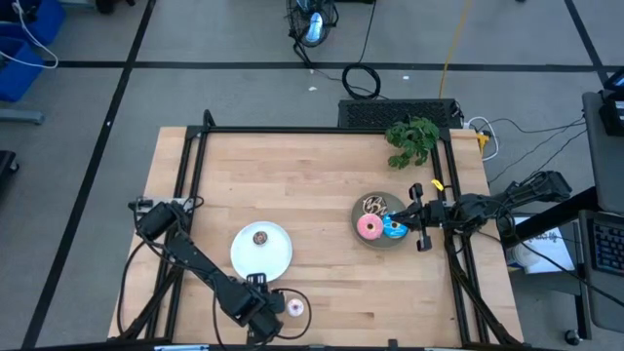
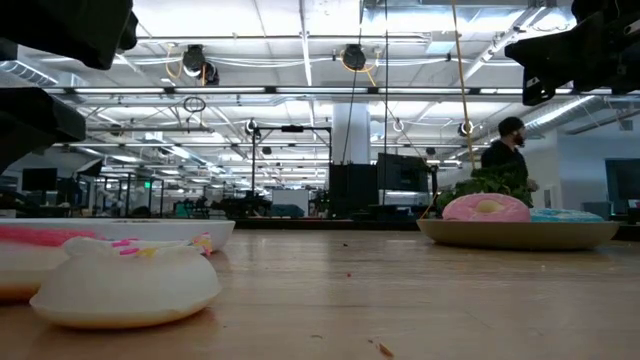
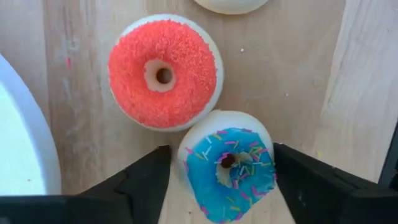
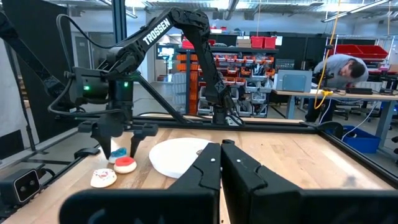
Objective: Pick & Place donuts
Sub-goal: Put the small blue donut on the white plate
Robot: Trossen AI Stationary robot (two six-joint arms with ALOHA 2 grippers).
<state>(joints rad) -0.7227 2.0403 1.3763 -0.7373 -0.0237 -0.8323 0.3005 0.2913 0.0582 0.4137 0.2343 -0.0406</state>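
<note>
Left wrist view puts my left claw [image 3: 219,183] low over the near edge of the table, its two fingers [image 3: 140,180] spread apart with the blue mini donut [image 3: 229,165] sitting between them, neither pad quite touching it. Just beside that one lies the red mini donut [image 3: 163,73], their rims touching, and the edge of a whitish mini donut [image 3: 231,5] shows a little beyond. The white plate [image 1: 275,255] is next to me, with a small brown donut [image 1: 260,237] resting on it. From above, my right claw [image 1: 417,216] hovers at the rim of the grey plate [image 1: 374,242] on the far right side of the table, its fingers pressed together and holding nothing. On that grey plate sit the pink frosted donut [image 1: 369,228], the blue donut [image 1: 394,230] and the chocolate-sprinkled donut [image 1: 374,205], crowded against each other. A green leafy sprig [image 1: 412,140] lies near the table's back edge.
</note>
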